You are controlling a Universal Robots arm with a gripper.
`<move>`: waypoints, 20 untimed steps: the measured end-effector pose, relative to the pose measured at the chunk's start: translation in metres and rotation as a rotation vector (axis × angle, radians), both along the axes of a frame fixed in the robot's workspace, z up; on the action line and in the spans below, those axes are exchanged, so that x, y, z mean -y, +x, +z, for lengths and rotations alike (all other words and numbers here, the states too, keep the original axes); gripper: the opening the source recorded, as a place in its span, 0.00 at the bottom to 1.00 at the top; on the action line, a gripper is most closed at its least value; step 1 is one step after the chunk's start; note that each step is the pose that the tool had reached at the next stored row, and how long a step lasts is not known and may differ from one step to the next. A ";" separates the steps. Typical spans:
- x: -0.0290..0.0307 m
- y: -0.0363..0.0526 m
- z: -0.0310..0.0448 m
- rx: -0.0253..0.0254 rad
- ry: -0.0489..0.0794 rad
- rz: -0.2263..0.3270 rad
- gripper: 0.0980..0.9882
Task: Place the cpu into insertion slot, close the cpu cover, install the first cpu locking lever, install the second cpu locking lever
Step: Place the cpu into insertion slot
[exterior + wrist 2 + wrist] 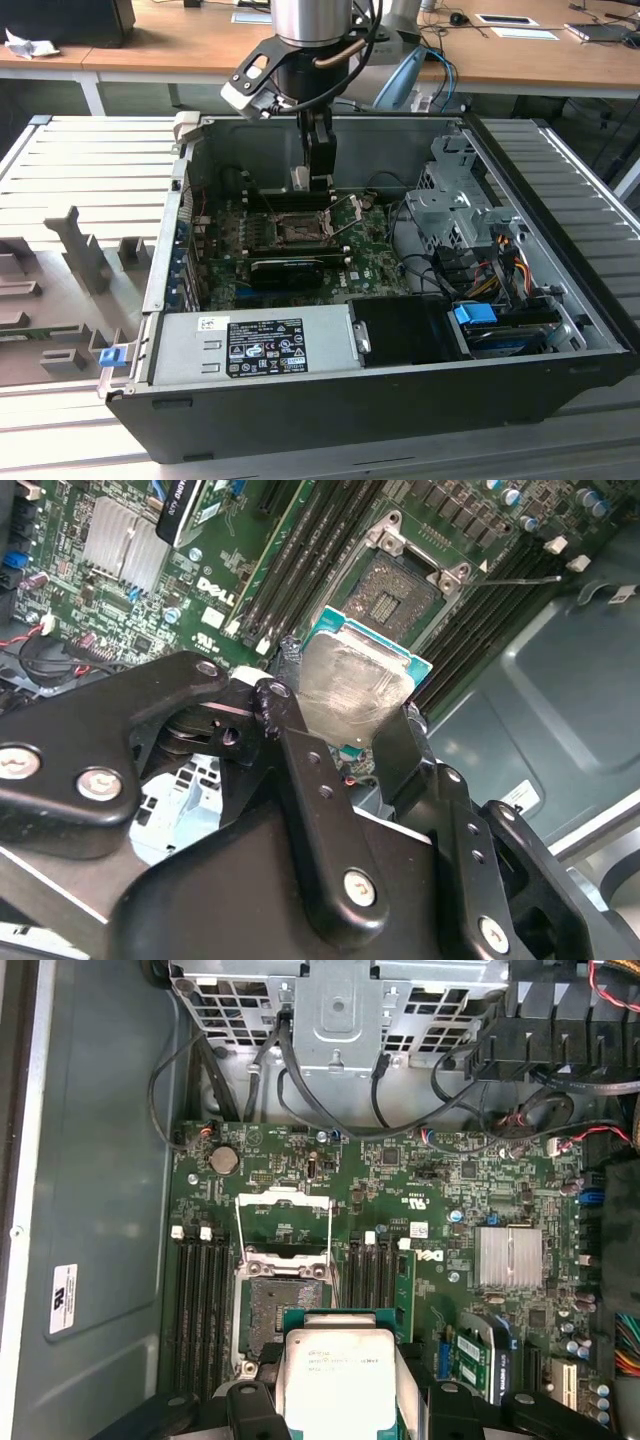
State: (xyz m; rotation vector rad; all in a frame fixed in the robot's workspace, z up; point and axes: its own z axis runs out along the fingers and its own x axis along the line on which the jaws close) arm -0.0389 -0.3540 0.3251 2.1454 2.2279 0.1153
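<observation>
Your gripper (348, 712) pinched the cpu (355, 680) by two edges, underside free for seating, near the slot (405, 590). The cover (283, 1198) stood open to admit it.

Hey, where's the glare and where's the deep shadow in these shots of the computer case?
In the second wrist view, a bright sheen streaks the cpu held in the claw; in the first wrist view its face looks washed pale while the insertion slot reads dark; in the exterior view the case interior is shaded, the desk behind bright.
</observation>
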 end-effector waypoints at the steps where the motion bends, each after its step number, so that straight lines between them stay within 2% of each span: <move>1: 0.0000 -0.0003 -0.0007 0.0001 0.000 0.000 0.48; 3: 0.0000 -0.0005 -0.0021 0.0014 0.000 0.000 0.48; 9: 0.0000 -0.0006 -0.0078 0.0099 -0.001 0.000 0.48; 17: -0.0001 -0.0007 -0.0123 0.0131 -0.001 0.000 0.48; 20: -0.0015 -0.0007 -0.0154 0.0131 -0.002 -0.022 0.48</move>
